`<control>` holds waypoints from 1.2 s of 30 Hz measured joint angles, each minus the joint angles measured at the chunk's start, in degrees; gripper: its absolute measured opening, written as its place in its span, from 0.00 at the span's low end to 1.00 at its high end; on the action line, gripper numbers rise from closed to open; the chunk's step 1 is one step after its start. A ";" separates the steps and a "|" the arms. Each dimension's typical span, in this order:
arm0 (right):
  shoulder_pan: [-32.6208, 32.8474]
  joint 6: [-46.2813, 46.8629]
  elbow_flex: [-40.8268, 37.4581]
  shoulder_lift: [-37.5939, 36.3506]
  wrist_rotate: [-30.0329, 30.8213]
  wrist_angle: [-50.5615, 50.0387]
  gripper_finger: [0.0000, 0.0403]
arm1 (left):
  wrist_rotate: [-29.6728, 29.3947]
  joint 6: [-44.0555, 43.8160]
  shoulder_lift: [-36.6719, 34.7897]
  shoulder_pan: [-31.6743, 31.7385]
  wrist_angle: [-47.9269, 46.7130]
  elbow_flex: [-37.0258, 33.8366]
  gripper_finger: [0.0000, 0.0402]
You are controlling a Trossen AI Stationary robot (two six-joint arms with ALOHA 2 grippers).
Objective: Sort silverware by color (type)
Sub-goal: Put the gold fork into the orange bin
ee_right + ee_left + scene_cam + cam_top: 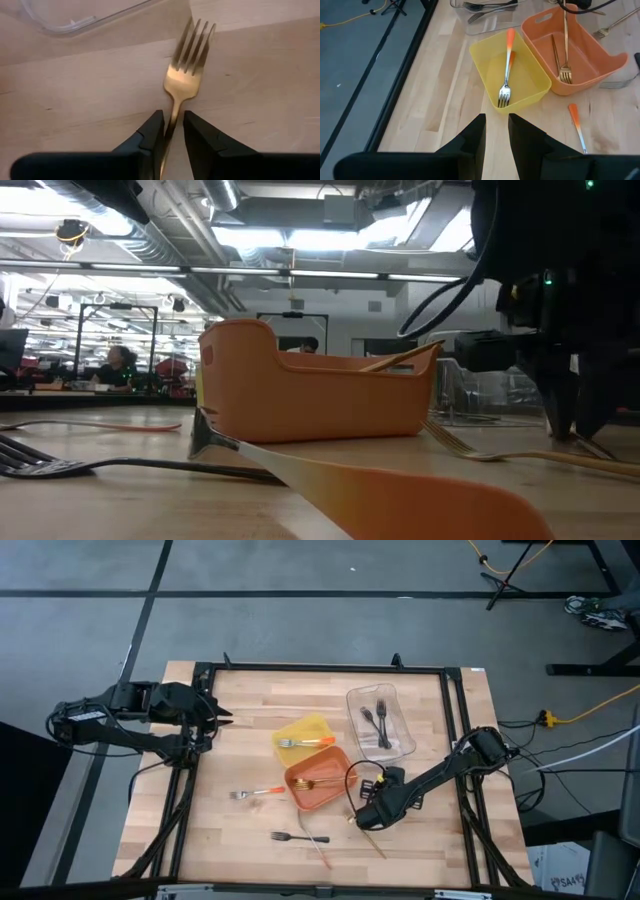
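A gold fork (187,75) lies flat on the wooden table (250,690), near the right front (372,838). My right gripper (173,135) points down over it, open. Its fingers stand on either side of the fork's neck with a slim gap showing. My left gripper (496,135) waits open and empty above the table's left side (225,720). The yellow tray (490,65) holds an orange-handled fork (507,65). The orange tray (590,65) holds gold forks (565,50). The clear tray (395,700) holds black forks (375,720).
Loose on the table lie an orange-handled fork (258,793), a black fork (290,837) and a pale utensil (320,850) near the front edge. The clear tray's corner (75,22) lies just beyond the gold fork's tines. Bare wood stretches along the table's left side.
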 joint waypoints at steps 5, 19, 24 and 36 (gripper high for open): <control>0.00 -0.21 -0.54 -0.07 0.32 0.43 0.18 | -0.04 0.02 0.00 0.01 0.00 0.00 0.19; -0.02 -2.16 -0.61 0.04 0.33 1.29 0.17 | -0.22 0.06 0.00 -0.01 -0.04 0.00 0.19; -0.13 -2.18 -0.66 0.11 -0.23 1.48 0.08 | -0.22 0.08 0.00 0.00 -0.07 0.00 0.19; -0.11 -2.58 -0.42 0.17 -0.73 0.56 0.01 | -0.24 0.10 0.00 -0.01 -0.07 0.00 0.19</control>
